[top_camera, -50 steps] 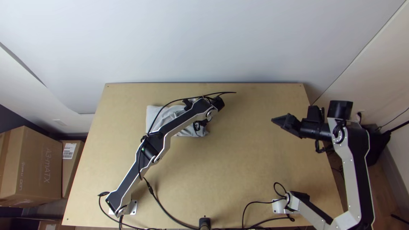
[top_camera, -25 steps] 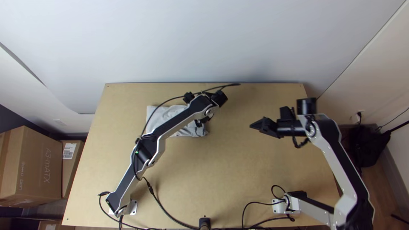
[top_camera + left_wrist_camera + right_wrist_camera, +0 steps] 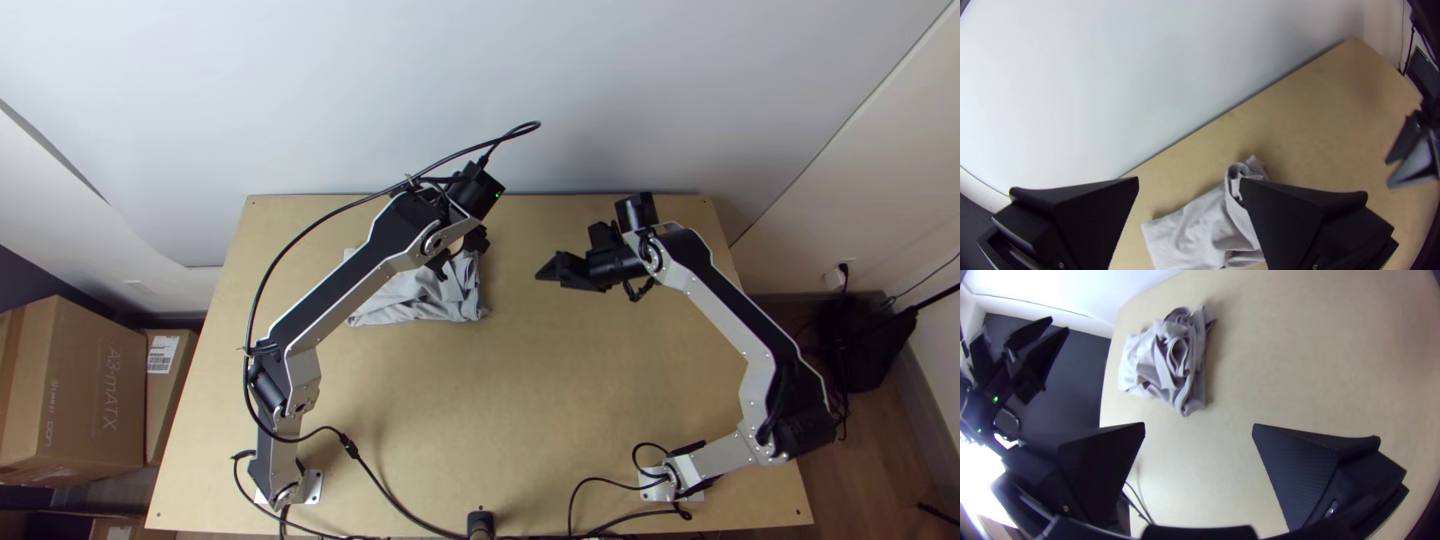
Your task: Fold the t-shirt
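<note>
Behind my left end effector I see silver-grey links with long black panels, a looping black cable and a tiny green light. My right end effector has wide, wedge-shaped black fingers, their inner faces finely textured, with a small screw near one base; farther back sits a chunky black joint.

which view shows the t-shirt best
The right wrist view: the t-shirt lies rumpled there with nothing in front of it. In the top view the left arm covers part; in the left wrist view one black finger hides part and the bottom edge cuts it off.
</note>
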Robot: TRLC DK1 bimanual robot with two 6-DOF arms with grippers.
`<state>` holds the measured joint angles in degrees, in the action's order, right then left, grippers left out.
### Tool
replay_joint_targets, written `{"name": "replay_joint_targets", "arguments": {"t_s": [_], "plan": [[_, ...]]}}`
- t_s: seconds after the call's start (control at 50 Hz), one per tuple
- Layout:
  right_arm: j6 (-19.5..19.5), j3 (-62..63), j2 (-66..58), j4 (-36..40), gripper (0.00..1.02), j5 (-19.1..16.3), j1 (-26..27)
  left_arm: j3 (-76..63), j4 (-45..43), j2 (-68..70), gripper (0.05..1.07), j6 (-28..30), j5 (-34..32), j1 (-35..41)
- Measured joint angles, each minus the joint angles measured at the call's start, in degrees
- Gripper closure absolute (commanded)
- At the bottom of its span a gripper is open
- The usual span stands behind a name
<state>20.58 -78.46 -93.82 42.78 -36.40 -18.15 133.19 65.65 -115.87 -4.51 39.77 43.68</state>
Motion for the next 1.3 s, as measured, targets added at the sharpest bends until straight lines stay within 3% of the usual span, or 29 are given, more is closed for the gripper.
{"name": "replay_joint_targets", "arguments": {"t_s": [0.2,0.3,0.6,0.76,1.02,1.3], "plan": [[-0.07,-7.76,-7.02,-4.81,0.04,15.50,-6.86,0.00,0.92,4.90,0.10,-0.07,-3.56,-1.99],[-0.37,-14.27,-11.61,-4.76,0.04,20.37,-11.61,0.00,0.98,9.92,0.10,-0.13,-5.42,-5.14],[-1.14,-33.44,-26.34,-1.11,0.04,28.55,-21.92,-0.57,3.93,21.27,0.10,-1.55,-12.46,-21.64],[-1.70,-40.15,-33.42,-0.37,0.04,36.00,-24.98,-1.84,5.01,23.63,0.10,-1.84,-15.50,-26.84],[-3.56,-46.77,-41.97,0.37,0.04,43.78,-27.54,-2.38,5.49,23.91,0.10,-1.97,-19.06,-32.81],[-2.36,-43.19,-41.66,5.75,0.04,46.34,-26.60,-2.60,5.42,23.91,0.10,-1.92,-22.25,-36.02]]}}
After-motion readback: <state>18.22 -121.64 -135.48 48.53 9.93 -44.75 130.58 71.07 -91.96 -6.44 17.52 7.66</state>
